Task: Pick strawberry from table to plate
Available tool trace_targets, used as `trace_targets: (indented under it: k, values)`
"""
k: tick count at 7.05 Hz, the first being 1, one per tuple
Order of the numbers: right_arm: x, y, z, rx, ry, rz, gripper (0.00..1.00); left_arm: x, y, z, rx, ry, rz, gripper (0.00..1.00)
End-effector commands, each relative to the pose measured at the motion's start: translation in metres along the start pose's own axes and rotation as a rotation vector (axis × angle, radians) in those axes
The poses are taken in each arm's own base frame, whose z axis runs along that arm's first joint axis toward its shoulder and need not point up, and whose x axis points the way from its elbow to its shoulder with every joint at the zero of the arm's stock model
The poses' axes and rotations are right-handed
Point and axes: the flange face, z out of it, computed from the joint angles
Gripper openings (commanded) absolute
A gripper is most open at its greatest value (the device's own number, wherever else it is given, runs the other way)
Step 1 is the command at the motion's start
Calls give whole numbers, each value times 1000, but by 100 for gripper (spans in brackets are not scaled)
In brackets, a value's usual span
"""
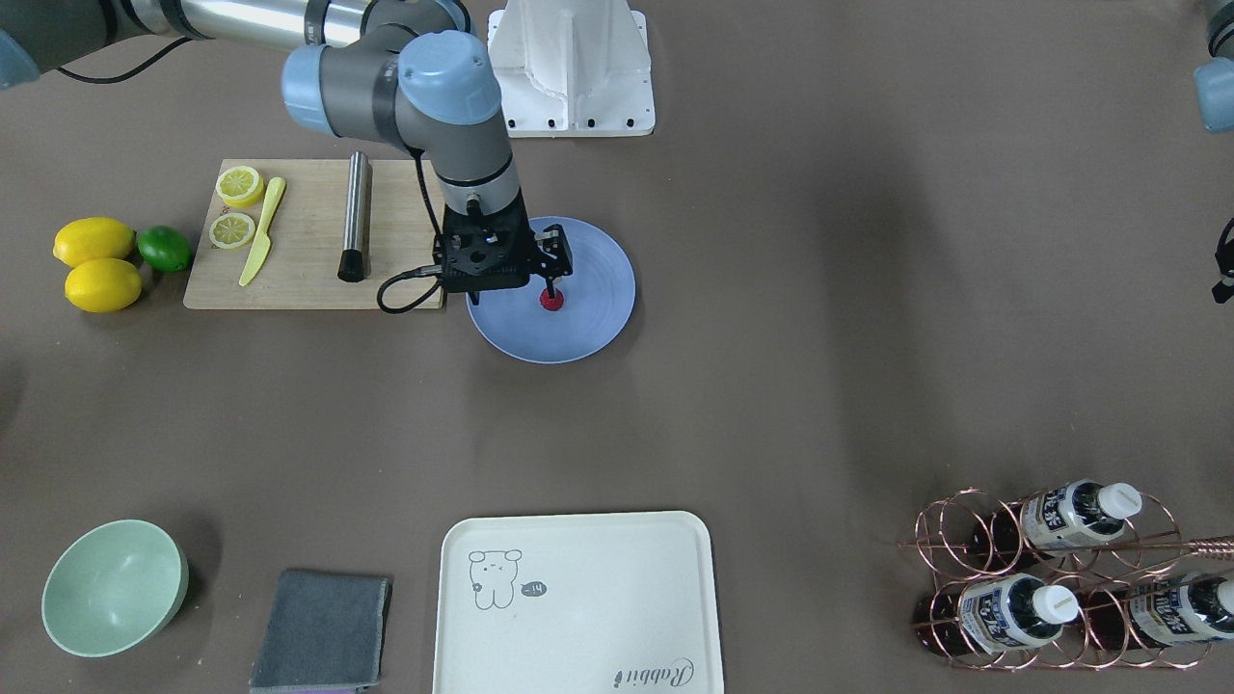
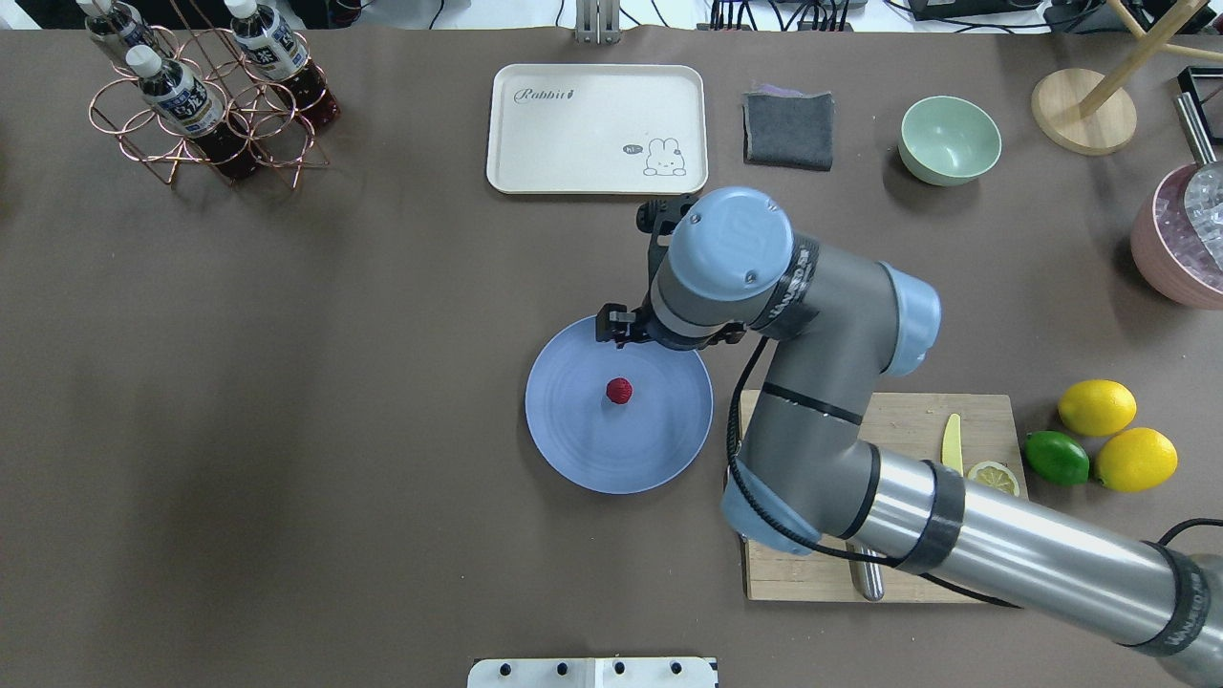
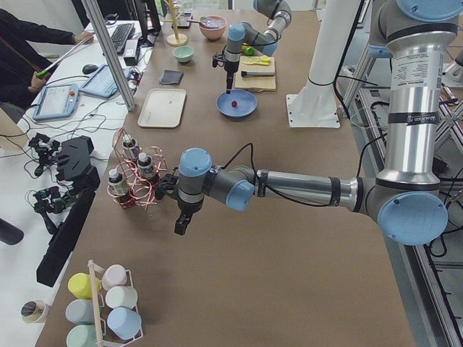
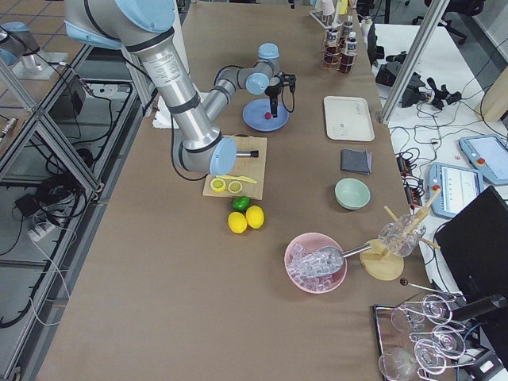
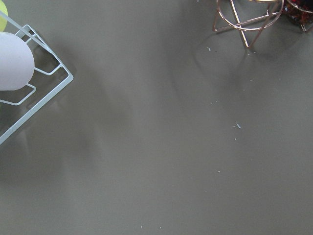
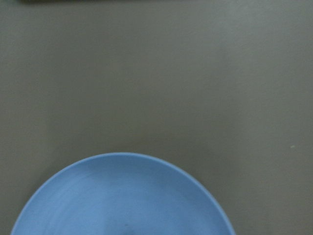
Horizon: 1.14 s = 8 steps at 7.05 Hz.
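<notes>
On the round matte blue-grey plate [image 2: 583, 459], a little past its centre toward the far rim, lies the tiny dark-red bumpy strawberry [image 2: 619, 390]. It looks round, so I cannot tell any long axis or pointing. The right gripper [image 1: 551, 286] hangs over it; its fingers are spread. Whether the fingers are spread on the left gripper [image 3: 181, 226], near the left end of the brown-grey table [image 2: 287, 401], I cannot tell.

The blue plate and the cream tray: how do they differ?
The plate is round and blue; the tray is rectangular and cream. The plate is plain and holds a strawberry; the tray bears a small animal drawing. Both lie flat on the table.
</notes>
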Motion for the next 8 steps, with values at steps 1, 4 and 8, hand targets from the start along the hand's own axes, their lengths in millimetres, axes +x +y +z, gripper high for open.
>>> trace_targets:
  k: [1,4,8]
  values:
    - [109,-52,-60,-29,59,-54,100,3,-2,-2,-14,15,-11,98]
    - [310,-102,-100,-91,134,-120,100,6,-5,-6,-12,21,-9,98]
    - [620,-82,-156,-155,146,-166,100,4,-5,-3,-20,20,-13,98]
